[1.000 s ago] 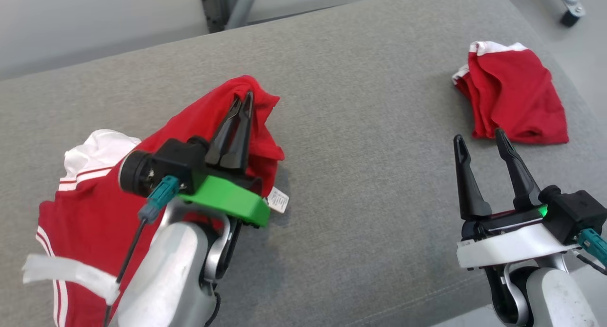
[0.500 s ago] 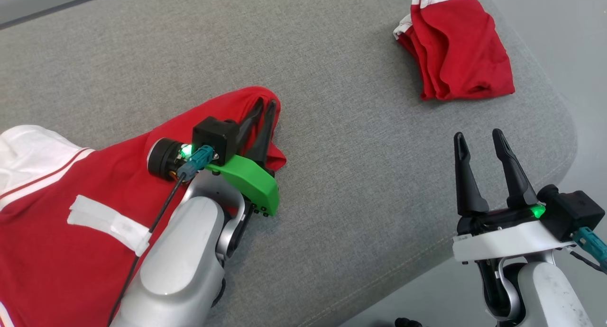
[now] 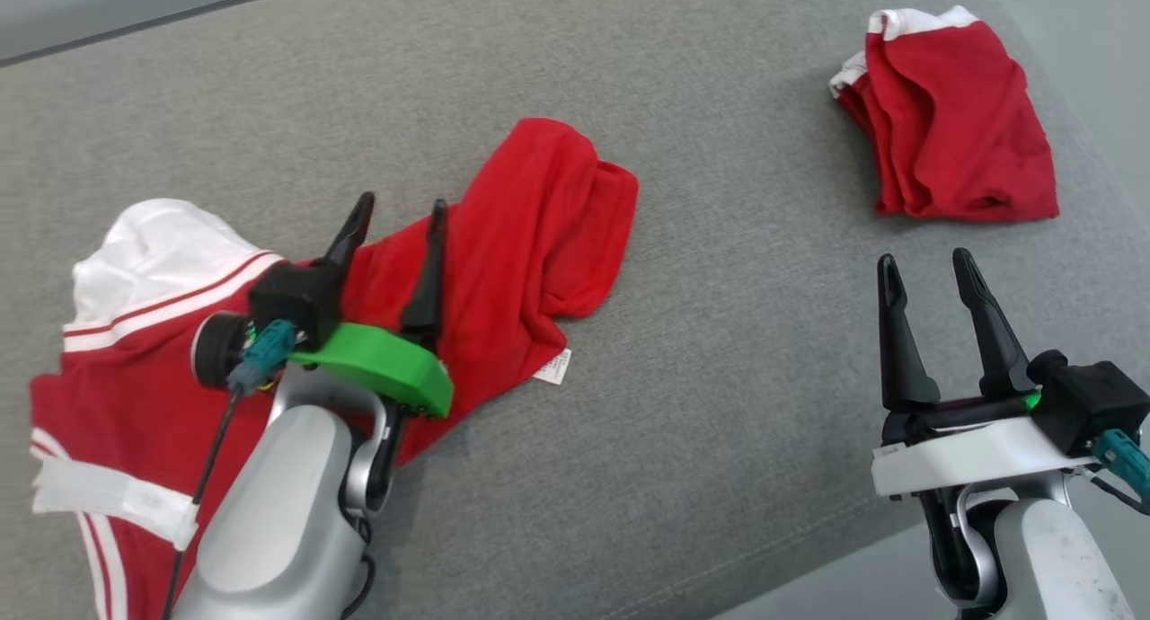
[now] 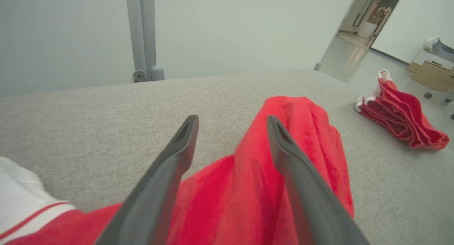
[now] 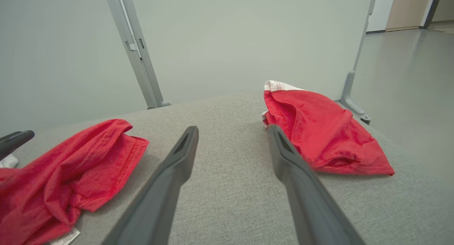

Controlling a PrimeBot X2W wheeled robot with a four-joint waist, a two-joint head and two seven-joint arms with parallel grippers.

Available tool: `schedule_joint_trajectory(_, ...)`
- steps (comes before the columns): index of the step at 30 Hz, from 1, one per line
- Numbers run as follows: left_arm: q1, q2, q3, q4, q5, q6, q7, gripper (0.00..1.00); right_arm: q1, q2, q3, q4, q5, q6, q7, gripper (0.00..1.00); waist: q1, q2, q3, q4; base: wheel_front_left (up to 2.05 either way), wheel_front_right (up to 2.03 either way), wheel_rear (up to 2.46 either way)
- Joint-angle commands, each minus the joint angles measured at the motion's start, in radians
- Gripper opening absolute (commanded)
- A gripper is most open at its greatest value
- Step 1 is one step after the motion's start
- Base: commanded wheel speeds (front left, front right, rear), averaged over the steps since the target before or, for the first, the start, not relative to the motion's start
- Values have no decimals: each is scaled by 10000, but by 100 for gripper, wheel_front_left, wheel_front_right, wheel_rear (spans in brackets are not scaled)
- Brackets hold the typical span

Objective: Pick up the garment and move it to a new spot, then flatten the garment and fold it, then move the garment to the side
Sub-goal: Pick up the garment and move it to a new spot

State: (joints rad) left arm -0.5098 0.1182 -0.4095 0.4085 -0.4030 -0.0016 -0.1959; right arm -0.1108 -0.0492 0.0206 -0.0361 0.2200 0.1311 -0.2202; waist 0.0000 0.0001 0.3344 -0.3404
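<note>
A red garment (image 3: 539,216) is spread under and just beyond the open, empty left tool (image 3: 399,207) on a grey surface (image 3: 719,350).

Red garment (image 3: 539,225) lies crumpled on grey cushion (image 3: 719,332), white part at left. Left gripper (image 3: 402,202) over it, jaws apart, empty. Right gripper (image 3: 924,257) lower right, jaws apart, empty. Folded garment (image 3: 961,135) far right, well apart.

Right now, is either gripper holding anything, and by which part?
Nothing is held. The left gripper stands open over the red garment; the right gripper is open too.
</note>
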Motion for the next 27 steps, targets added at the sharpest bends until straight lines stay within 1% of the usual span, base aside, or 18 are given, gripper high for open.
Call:
schedule_joint_trajectory(1, 287, 171, 165, -102, -132, 123, -120, 100, 135, -31, -41, -77, -127, -8, 66, 100, 0, -1, -1111, 1306, 0, 0, 0)
schedule_joint_trajectory(5, 980, 775, 836, -589, -258, 518, -332, 100, 365, -111, -223, -219, -279, -10, 319, 100, 0, -1, -1512, 2042, 0, 0, 0)
schedule_joint_trajectory(12, 2131, 1581, 1474, -1574, -533, 837, -322, 100, 669, -219, -341, -151, -315, -8, 528, 100, 0, -1, -1915, 2722, 0, 0, 0)
schedule_joint_trajectory(16, 2776, 1882, 1667, -2307, -666, 946, -257, 100, 825, -310, -324, -77, -300, -8, 649, 100, 0, -1, -2131, 2912, 0, 0, 0)
schedule_joint_trajectory(20, 3466, 2066, 1678, -3058, -715, 1074, -97, 100, 977, -374, -260, -21, -271, -10, 756, 100, 0, -1, -2355, 2991, 0, 0, 0)
schedule_joint_trajectory(27, 4535, 2155, 1558, -4158, -546, 1483, 167, 100, 1318, -452, -184, -18, -293, -10, 928, 100, 0, -1, -2779, 2952, 0, 0, 0)
